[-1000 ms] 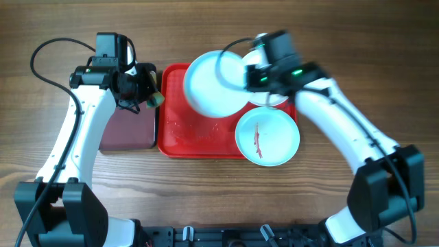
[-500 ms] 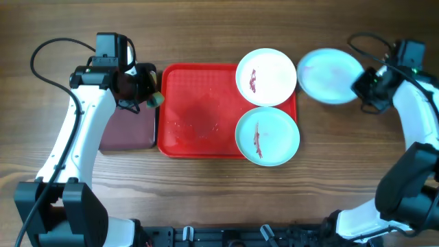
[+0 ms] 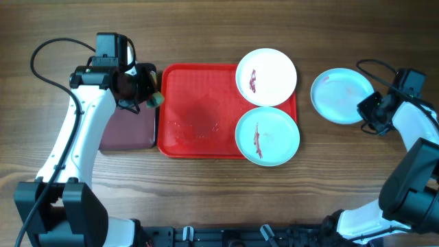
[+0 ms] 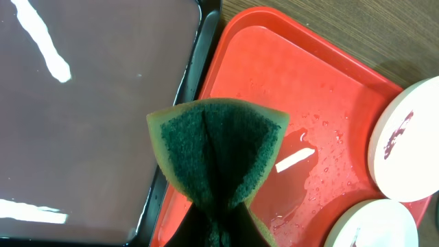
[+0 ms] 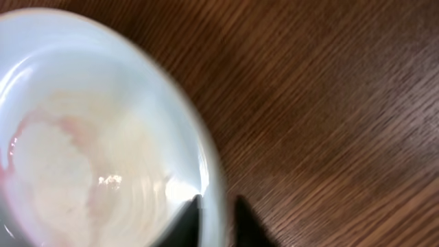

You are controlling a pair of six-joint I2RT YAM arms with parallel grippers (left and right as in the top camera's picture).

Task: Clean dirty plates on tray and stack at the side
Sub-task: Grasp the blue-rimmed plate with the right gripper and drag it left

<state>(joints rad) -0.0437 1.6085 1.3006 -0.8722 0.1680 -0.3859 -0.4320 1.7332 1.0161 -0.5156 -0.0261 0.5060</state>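
While the right gripper (image 3: 370,111) straddles the rim of the outer plate (image 3: 339,96), which lies well right of the tray (image 3: 199,110), I cannot tell whether it grips or has let go. Advice: open fully, withdraw level, no nudging. Left gripper (image 3: 145,92) pinches sponge (image 4: 216,147) over tray's left edge. White plate (image 3: 266,77) and blue plate (image 3: 267,136), both streaked, sit at tray's right end.

Both arms same build: left arm (image 3: 75,137) and right arm (image 3: 418,130) have white rounded shells, black joints and black base blocks (image 3: 58,206). Black cable (image 3: 48,48) loops off each wrist. Black camera box (image 3: 113,48) on top, tiny green light beside it. Right gripper (image 5: 218,216) fingers black, probably matte; view is blurred.
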